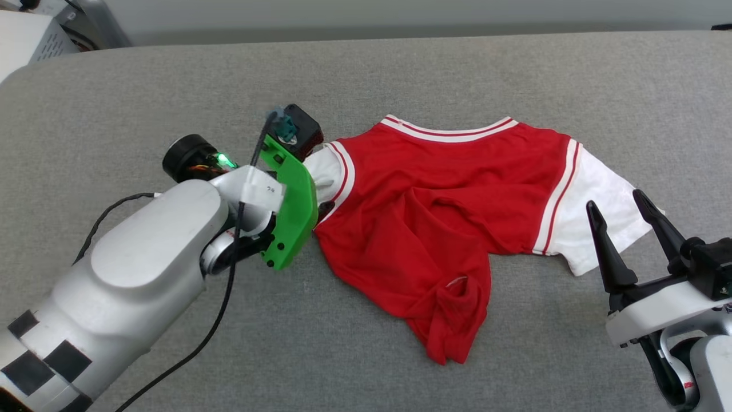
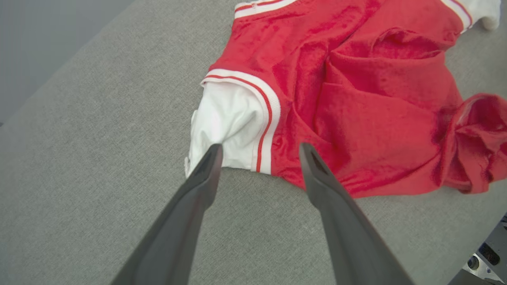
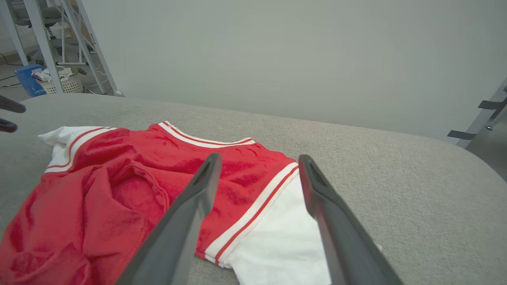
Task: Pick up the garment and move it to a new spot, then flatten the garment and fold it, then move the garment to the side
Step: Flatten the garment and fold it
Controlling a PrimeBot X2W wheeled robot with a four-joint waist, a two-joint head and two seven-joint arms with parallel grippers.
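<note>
Red thin T-shirt [image 1: 434,189], white sleeves, looks light, limp; pinch the sleeve [image 2: 225,114] just ahead of open left claw [image 2: 260,145]; right claw [image 3: 258,156] open.

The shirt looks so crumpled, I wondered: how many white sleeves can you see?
2. The shirt's left sleeve is bunched by the left gripper; the right sleeve lies spread out near the right gripper. Both show plainly.

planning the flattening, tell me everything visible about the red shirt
The garment is a thin red T-shirt, white short sleeves, striped red-and-white trim at neck and sleeve seams. It lies on the grey surface, neckline away from the robot, hem bunched and twisted. The open left gripper hangs at one sleeve's edge; contact unclear.
</note>
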